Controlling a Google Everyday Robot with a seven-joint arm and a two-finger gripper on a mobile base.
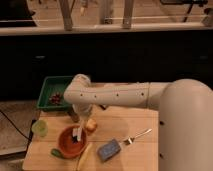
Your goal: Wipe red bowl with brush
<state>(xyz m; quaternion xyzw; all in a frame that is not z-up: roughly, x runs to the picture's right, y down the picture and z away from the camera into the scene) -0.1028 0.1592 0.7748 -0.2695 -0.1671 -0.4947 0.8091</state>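
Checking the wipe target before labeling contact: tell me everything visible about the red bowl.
The red bowl is round, shallow and orange-red with a darker inside, smooth like plastic or glazed ceramic. It stands upright near the front left of the wooden table. The whitish, dark-ended brush reaches into it from above, under the gripper. A green item lies against its front-left rim and a yellow item at its front right.

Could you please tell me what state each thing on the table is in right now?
red bowl: upright, brush inside.
brush: standing in the bowl, under the tool.
tool: lowered over the bowl's right part.
sponge: lying flat.
fork: lying flat.
green cup: upright.
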